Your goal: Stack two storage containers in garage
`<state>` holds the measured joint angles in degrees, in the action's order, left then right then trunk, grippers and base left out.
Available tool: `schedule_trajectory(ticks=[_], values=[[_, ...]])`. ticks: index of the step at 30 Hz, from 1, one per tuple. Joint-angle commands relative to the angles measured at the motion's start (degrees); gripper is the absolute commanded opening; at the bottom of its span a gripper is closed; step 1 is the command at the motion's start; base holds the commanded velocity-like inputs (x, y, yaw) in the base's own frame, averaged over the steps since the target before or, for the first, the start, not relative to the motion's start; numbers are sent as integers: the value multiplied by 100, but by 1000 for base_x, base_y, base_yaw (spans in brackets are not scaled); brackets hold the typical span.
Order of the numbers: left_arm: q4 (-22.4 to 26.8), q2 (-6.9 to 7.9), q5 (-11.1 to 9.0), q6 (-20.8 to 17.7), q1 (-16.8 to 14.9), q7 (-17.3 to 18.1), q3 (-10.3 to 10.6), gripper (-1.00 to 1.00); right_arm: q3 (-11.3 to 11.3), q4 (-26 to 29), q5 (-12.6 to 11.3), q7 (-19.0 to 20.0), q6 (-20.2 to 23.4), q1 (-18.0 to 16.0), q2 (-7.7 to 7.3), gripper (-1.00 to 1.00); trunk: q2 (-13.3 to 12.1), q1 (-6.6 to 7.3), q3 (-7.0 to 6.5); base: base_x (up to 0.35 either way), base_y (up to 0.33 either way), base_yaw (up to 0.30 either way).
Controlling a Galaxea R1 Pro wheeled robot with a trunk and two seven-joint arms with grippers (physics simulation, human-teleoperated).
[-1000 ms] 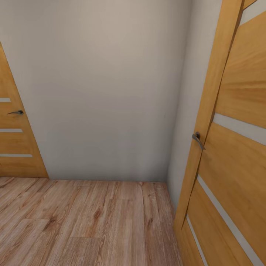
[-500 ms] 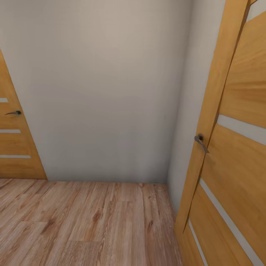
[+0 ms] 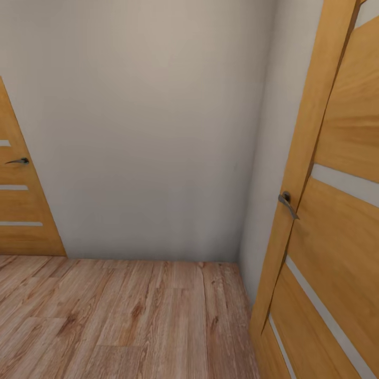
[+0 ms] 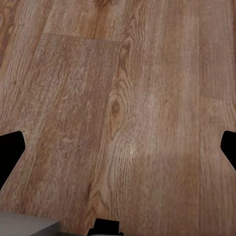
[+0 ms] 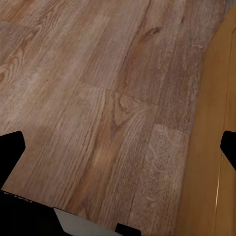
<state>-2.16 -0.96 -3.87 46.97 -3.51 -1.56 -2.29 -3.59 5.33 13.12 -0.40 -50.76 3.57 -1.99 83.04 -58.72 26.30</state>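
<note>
Head view, corner of a room:
- Wall [image 3: 142, 126], plain beige, far side, centre; meets a 2nd beige wall at right.
- Wood-plank floor [image 3: 121, 316], light, grainy, near half of the view.
- Door, far left [image 3: 21, 210]: orange-brown wood w/ pale horizontal strips, dark lever handle [image 3: 18, 161]. Shut against the wall.
- Door, near right [image 3: 337, 221]: same wood & pale strips, edge turned toward the camera, metal lever handle [image 3: 287, 202] on that edge. Stands just beside the right wall.

Left wrist view:
- Left gripper [image 4: 118, 147]: jaws spread wide, dark tips at the two sides of the picture, nothing between them. Plank floor beneath, knot in the grain mid-picture. Pale grey bit of robot body at one corner.

Right wrist view:
- Right gripper [image 5: 118, 152]: jaws spread wide, dark tips at both sides, nothing held. Plank floor beneath; orange-brown door face along one side. Grey and black robot part at the near edge.

Task items: storage containers not in these pics; location can't be told. Flooring here is wood plank.
</note>
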Motion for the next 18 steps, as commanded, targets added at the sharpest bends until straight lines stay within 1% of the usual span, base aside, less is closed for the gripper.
schedule_trajectory(ticks=[1,7,18], values=[[-21,-1,0,32,-9,-2,-18,100,-33,12,-20,-4,-4,3,-3,100,3,0,5,1,-27,0],[-21,6,0,32,-9,-2,-24,100,-36,10,-20,-4,-4,3,-3,100,3,0,5,0,-61,0],[-21,1,0,32,-9,-2,-26,100,-36,9,-9,4,3,3,-3,100,3,0,5,2,-4,0]])
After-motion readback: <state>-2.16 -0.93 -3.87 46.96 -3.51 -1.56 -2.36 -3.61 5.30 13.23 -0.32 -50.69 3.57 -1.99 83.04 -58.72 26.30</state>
